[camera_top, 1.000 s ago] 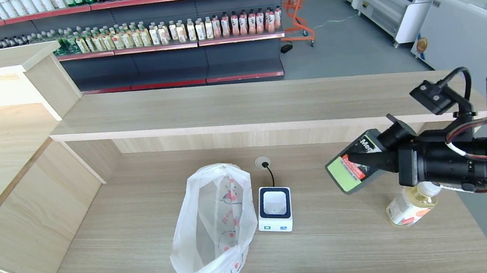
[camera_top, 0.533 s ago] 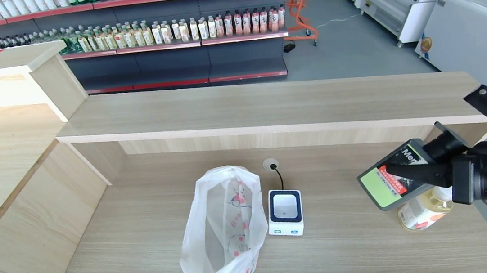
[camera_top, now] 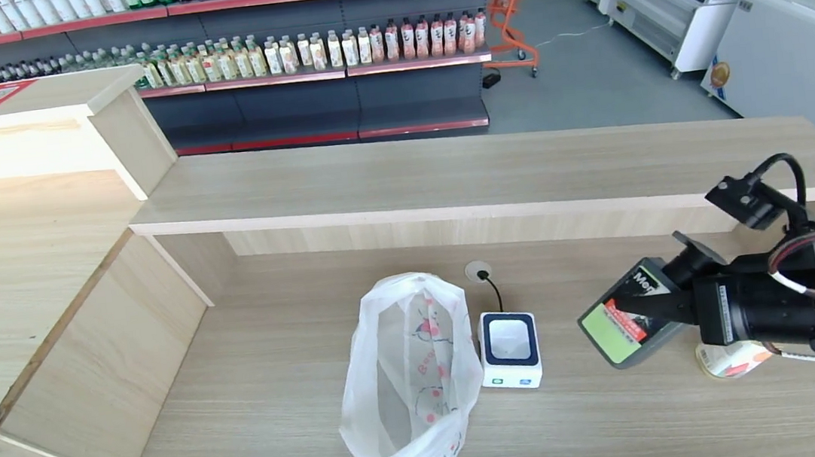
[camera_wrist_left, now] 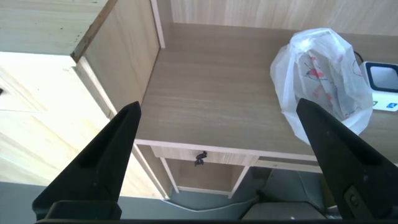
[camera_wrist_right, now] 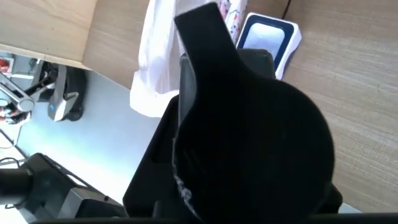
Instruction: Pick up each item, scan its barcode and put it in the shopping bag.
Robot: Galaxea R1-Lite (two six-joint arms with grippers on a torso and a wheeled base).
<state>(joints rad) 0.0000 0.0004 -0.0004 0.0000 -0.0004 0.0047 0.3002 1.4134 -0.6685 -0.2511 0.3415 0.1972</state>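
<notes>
My right gripper point(camera_top: 653, 292) is shut on a dark box point(camera_top: 619, 327) with a green face and a red label. It holds the box tilted in the air, to the right of the white barcode scanner point(camera_top: 509, 349) and well above the counter. The white plastic shopping bag point(camera_top: 412, 379) stands open just left of the scanner. A yellow drink bottle point(camera_top: 732, 361) lies on the counter, partly hidden under my right arm. My left gripper point(camera_wrist_left: 217, 109) is open and holds nothing, off the counter's front left edge, with the bag point(camera_wrist_left: 323, 74) farther off.
A raised wooden ledge point(camera_top: 478, 176) runs along the back of the counter and a side wall point(camera_top: 89, 368) closes its left. The scanner's cable goes into a hole point(camera_top: 479, 272) behind it. Store shelves and freezers stand beyond.
The head camera has shifted, so the whole scene sits further right. Relative to the scanner, my right gripper with the box is now lower and slightly closer.
</notes>
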